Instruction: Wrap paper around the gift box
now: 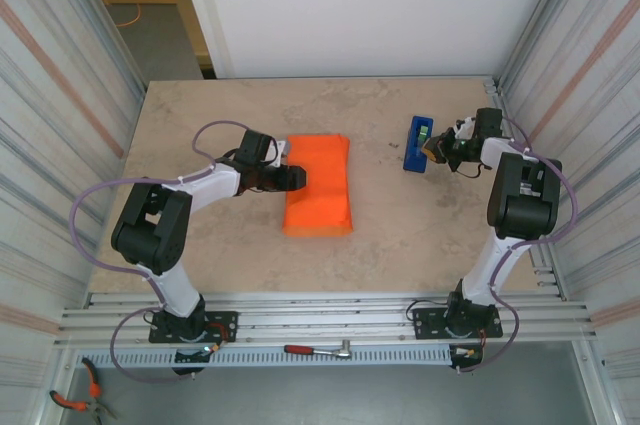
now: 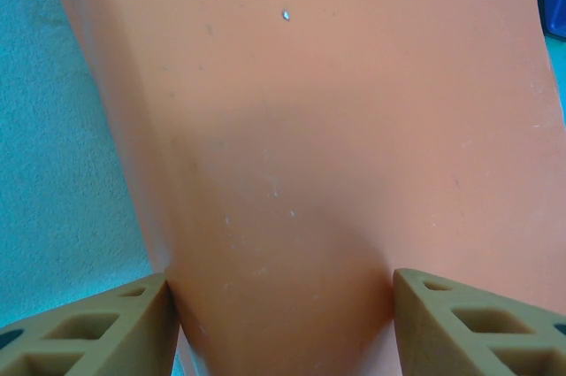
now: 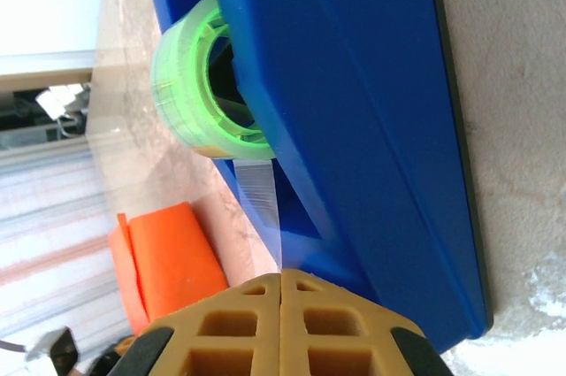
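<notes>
Beige stone-look table (image 1: 400, 245); corrugated metal walls (image 1: 60, 95) both sides; white panel (image 1: 370, 5) behind; grey floor (image 1: 150, 35) far left.

Tape dispenser (image 3: 354, 128) blocks just ahead of my right pincer (image 3: 281, 277); beyond it, bare table (image 1: 380, 200) runs free to the paper (image 1: 318, 185)

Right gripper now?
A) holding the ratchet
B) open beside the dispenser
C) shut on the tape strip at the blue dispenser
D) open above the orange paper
C: in the right wrist view the right gripper has its jaws closed together on the clear tape strip running down from the green roll in the blue dispenser.
</notes>
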Robot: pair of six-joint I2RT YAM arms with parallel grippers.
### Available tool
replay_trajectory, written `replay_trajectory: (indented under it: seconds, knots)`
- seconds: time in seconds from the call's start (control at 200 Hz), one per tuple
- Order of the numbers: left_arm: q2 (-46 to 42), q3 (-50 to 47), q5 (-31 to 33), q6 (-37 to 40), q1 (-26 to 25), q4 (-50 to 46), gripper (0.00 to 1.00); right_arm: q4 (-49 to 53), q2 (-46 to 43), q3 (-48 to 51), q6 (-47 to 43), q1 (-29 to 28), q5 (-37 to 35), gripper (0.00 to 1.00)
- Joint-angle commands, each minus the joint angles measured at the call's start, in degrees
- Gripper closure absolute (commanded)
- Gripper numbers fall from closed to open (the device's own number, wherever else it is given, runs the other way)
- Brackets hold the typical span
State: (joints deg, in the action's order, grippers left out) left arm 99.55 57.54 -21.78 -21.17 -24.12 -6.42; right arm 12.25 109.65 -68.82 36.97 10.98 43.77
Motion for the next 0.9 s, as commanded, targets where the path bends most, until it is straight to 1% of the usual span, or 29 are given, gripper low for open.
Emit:
replay_trajectory:
  seconds: [0.0,0.185,0.351,0.897]
  knots:
    - [4.02,-2.20,4.73,2.01,-1.46,-7.12,0.39,1.55,0.36,-1.08,-0.12,-0.88,2.79,1.00]
    - [4.01,-2.13,4.77,2.04,-1.41,-7.16,0.39,-1.27,-3.14,0.36,3.26,-0.85,4.25,1.00]
    - [3.97,-2.16,4.82,2.09,-1.45,-7.25,0.39,-3.02,-6.80,1.98,6.12,-1.47,4.18,1.00]
    - [3.97,-2.18,5.24,2.36,-1.87,-7.49,0.39,-3.59,-14.71,11.25,7.85,-1.69,2.43,1.00]
